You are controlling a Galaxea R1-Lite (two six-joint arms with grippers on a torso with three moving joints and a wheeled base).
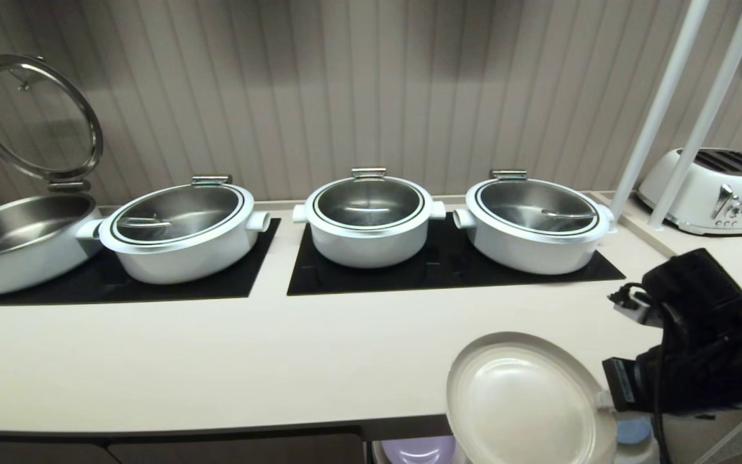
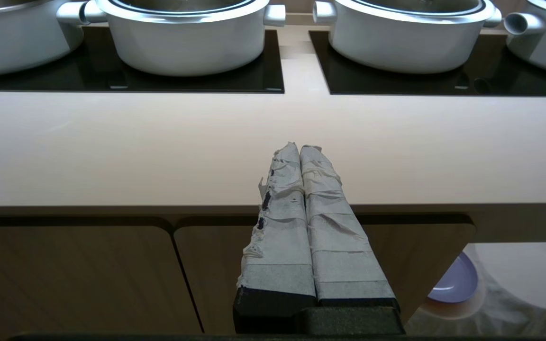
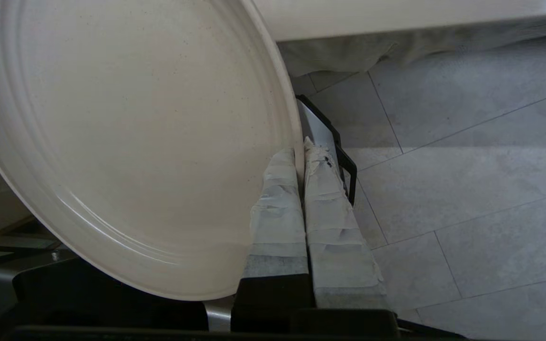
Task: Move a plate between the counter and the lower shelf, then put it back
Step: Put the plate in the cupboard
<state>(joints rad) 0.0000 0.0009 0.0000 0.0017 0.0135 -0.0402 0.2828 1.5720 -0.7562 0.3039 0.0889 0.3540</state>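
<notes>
Beige counter [image 1: 281, 361] loaded with 4 white pots [image 1: 369, 219]; cream plate [image 1: 525, 399] pinched at rim by right gripper [image 3: 301, 151], tilted past front edge.

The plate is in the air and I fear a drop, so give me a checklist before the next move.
1. Right gripper shut on the plate rim: ok.
2. Plate level: not ok, tilted.
3. Bare counter to set it on: ok.
4. White pots stand apart from the plate: ok.
5. Left gripper shut, holding nothing, in front of the counter edge: ok.
6. Grip firmness: cannot tell.
</notes>
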